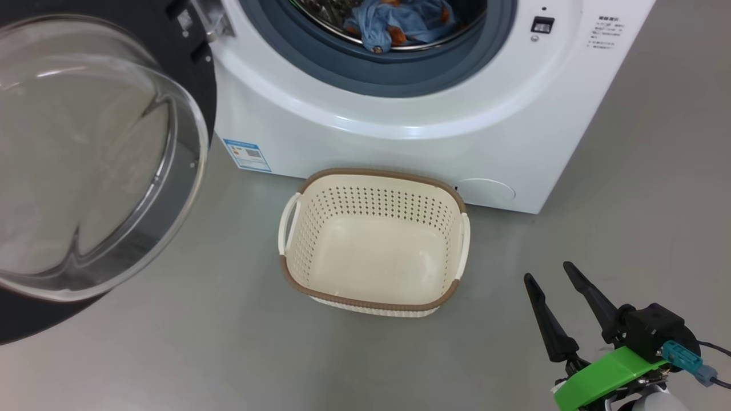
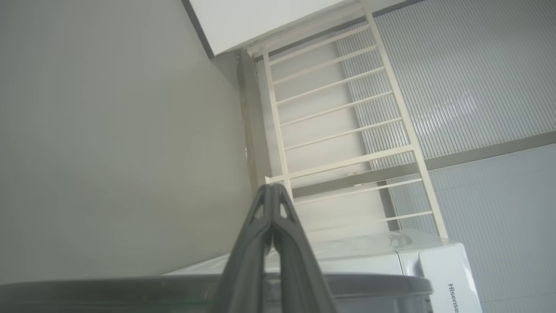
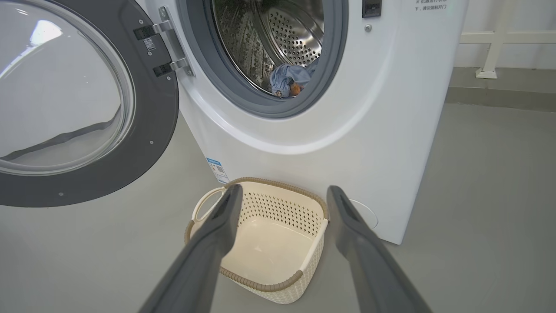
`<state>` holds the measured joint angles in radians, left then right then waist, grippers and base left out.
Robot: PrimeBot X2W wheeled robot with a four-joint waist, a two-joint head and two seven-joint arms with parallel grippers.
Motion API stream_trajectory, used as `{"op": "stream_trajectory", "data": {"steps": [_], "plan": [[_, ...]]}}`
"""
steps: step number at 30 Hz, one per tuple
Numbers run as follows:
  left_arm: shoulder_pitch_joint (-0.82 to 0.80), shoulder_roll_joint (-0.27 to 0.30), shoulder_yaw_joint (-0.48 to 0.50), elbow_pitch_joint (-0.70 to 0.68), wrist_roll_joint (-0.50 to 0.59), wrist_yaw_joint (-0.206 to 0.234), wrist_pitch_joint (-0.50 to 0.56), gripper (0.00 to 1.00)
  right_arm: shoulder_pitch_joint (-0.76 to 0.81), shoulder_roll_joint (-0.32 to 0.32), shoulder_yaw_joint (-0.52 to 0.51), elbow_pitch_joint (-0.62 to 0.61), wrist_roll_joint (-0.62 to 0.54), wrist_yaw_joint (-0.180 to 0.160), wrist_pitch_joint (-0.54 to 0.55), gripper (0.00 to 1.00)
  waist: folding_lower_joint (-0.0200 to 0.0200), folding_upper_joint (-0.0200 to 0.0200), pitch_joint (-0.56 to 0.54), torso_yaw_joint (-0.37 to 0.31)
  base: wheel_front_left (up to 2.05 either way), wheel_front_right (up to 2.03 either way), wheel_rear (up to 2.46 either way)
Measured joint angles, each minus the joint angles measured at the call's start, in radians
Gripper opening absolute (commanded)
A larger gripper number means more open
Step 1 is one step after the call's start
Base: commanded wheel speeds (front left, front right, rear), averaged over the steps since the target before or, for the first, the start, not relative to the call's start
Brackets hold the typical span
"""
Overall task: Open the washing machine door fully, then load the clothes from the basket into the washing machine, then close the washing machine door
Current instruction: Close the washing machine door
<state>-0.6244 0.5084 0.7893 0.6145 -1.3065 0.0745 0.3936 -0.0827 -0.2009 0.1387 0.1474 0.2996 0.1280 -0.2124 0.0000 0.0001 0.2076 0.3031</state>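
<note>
On the floor [image 1: 628, 200] before the machine [image 1: 400, 142], the basket [image 1: 377, 173] stands empty, just beside the front panel. The clothes [image 1: 400, 23] lie bunched in the drum [image 3: 286, 34], close behind the gasket [image 1: 371, 74]. The door [image 1: 97, 165] hangs swung wide on the robot's left, its glass bowl facing the camera and its hinge [image 3: 167, 48] at the left of the opening.

Right gripper [image 1: 547, 271]: fingers spread, holding nothing, low and to the right of the basket, well apart from the machine. Left gripper [image 2: 272, 191]: fingers pressed together with nothing between them, pointing at a wall and railing. A dark edge crosses below it, possibly the door's rim, though this cannot be told.

Loading appears complete; the step in hand is judged to be closing the door. To do it well:
- Push on the rim far from the hinge, where the least force turns it.
- Push on the black ring, not on the glass.
- Follow the door's arc so that the fingers do not slip off.
- Check that no fabric overhangs the gasket, where it could be trapped.
- Press on until the latch catches.
</note>
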Motion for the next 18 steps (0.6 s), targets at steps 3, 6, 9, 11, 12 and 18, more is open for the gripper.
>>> {"op": "stream_trajectory", "data": {"steps": [3, 6, 9, 11, 12, 18], "plan": [[0.001, -0.001, 0.000, 0.006, -0.003, -0.009, 0.013, 0.00, 0.000, -0.003, 0.000, -0.005, 0.000, 0.000, 0.000, 1.00, 0.0000, 0.0000, 0.010, -0.009, 0.00, 0.00, 0.00], [0.004, -0.004, -0.002, 0.007, -0.011, -0.010, 0.034, 0.00, 0.000, -0.005, -0.002, -0.008, 0.000, 0.000, 0.001, 1.00, 0.0001, 0.0000, 0.017, -0.013, 0.00, 0.00, 0.00], [0.009, -0.012, -0.012, 0.005, -0.017, -0.010, 0.067, 0.00, 0.000, -0.004, -0.006, -0.011, 0.000, 0.000, 0.009, 1.00, 0.0001, 0.0000, 0.021, -0.012, 0.00, 0.00, 0.00], [0.015, -0.017, -0.017, 0.000, -0.020, -0.010, 0.087, 0.00, 0.000, -0.004, -0.007, -0.011, 0.000, 0.000, 0.009, 1.00, 0.0000, 0.0000, 0.023, -0.008, 0.00, 0.00, 0.00], [0.019, -0.017, -0.020, -0.005, -0.021, -0.010, 0.102, 0.00, 0.000, -0.004, -0.006, -0.012, 0.000, 0.000, 0.009, 1.00, 0.0000, 0.0000, 0.023, -0.006, 0.00, 0.00, 0.00], [0.052, -0.028, -0.044, -0.050, -0.041, -0.024, 0.181, 0.00, -0.002, -0.003, 0.001, -0.012, 0.000, 0.000, 0.010, 1.00, 0.0000, 0.0000, 0.026, 0.011, 0.00, 0.00, 0.00]]}}
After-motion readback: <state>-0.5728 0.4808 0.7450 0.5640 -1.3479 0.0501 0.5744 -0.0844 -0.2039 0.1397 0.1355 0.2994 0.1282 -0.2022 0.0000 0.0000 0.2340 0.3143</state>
